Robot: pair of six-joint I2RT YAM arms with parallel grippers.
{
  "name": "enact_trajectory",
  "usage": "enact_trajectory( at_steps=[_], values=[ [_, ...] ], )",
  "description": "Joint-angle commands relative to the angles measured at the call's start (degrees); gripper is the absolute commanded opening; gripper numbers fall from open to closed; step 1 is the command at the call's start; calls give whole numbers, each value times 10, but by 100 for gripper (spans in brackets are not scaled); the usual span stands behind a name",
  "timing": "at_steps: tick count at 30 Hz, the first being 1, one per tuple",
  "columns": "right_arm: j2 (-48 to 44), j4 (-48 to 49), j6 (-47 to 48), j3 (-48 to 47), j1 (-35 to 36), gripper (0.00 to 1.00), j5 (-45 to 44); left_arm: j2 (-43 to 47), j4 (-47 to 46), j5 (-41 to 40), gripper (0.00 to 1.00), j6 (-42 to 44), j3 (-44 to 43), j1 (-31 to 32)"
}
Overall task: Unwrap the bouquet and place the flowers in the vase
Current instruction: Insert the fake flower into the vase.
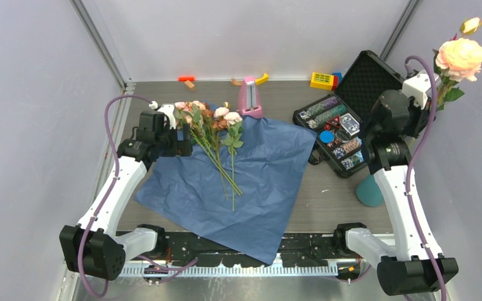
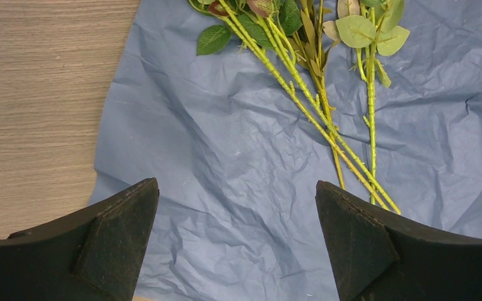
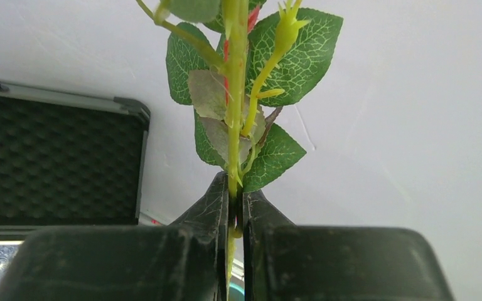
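Right tool (image 3: 235, 195) around rose stem (image 3: 235, 94)

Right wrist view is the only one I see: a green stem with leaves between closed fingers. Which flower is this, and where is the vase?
Observer: The right gripper holds one peach rose upright, bloom on top, at the right side of the workspace.
Operator: And the vase?
Observer: The teal vase stands to the right of the open case, partly hidden behind the right arm.
Operator: Where are the other flowers?
Observer: Several flowers lie on the unfolded blue paper; the left gripper is open above their stems.
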State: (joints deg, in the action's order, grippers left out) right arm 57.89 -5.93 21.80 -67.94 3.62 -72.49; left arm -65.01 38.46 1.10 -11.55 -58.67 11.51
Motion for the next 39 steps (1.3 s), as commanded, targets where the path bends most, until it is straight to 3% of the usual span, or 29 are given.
enact_trajectory(
  at_steps=[1,14,20,27,39],
  values=[
    [-31,77,-41,47,-3,0,-55,4,-6,12,99,3,4,1],
    [-59,-30,-199,125,-3,5,-79,-6,-14,33,99,-3,8,1],
    [-67,-123,-303,144,-2,9,-77,-6,-18,42,99,-7,11,1],
    [-83,-180,-389,155,-2,29,-70,-8,-21,53,99,-13,13,1],
    [-94,-245,-435,146,-2,49,-46,-2,-20,60,99,-17,15,1]
  ],
)
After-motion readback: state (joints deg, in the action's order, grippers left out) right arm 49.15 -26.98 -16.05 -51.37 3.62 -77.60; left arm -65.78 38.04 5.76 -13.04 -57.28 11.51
